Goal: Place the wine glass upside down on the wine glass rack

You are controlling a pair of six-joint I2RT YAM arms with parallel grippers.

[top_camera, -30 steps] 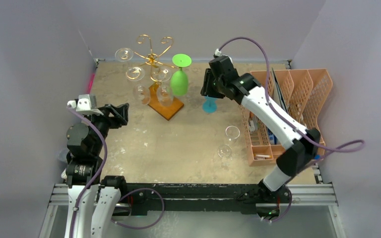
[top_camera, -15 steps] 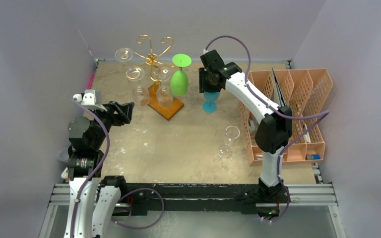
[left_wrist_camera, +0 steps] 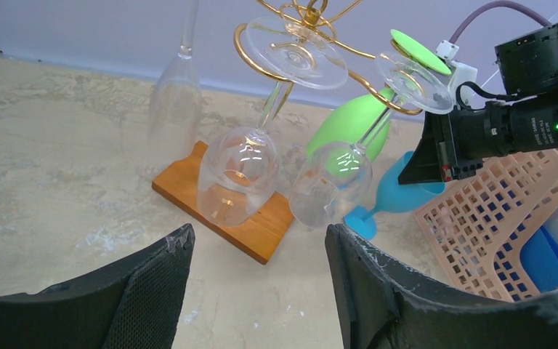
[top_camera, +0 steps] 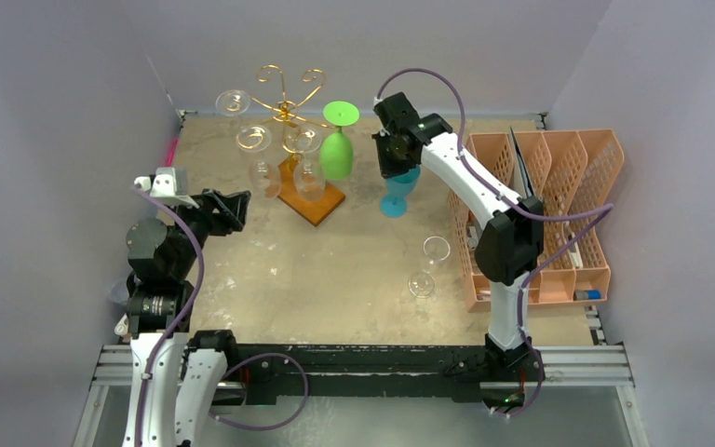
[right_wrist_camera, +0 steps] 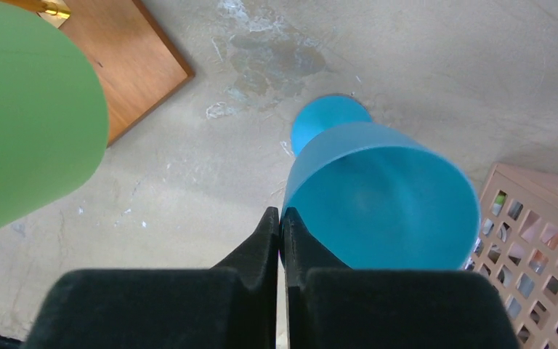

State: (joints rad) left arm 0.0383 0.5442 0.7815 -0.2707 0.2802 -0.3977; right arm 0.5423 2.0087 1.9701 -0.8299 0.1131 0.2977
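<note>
At right claw point(right_wrist_camera: 280, 214): clamped tight, tips nipping the near-left rim of blue glass point(right_wrist_camera: 381, 196). Stands upright on table point(right_wrist_camera: 211, 167), mouth up, round foot showing just beyond the bowl. Just left of that claw: green glass point(right_wrist_camera: 29, 116), hanging bowl down from rack point(top_camera: 284, 110), close to the blue one but apart from it. Further left, under the gold wire arms: wooden base point(top_camera: 321, 207), with clear glasses point(top_camera: 265, 175) hanging upside down above it. Just right of the claw: orange mesh organizer point(top_camera: 559, 168). Behind the claw, toward the arm bases: lone glass point(top_camera: 436, 250), clear, upright on the table. Well across, at left claw point(left_wrist_camera: 258, 240): spread wide, nothing between the fingers, held above the table. Straight ahead of it: the rack and its hanging glasses, well apart from the fingers.
</note>
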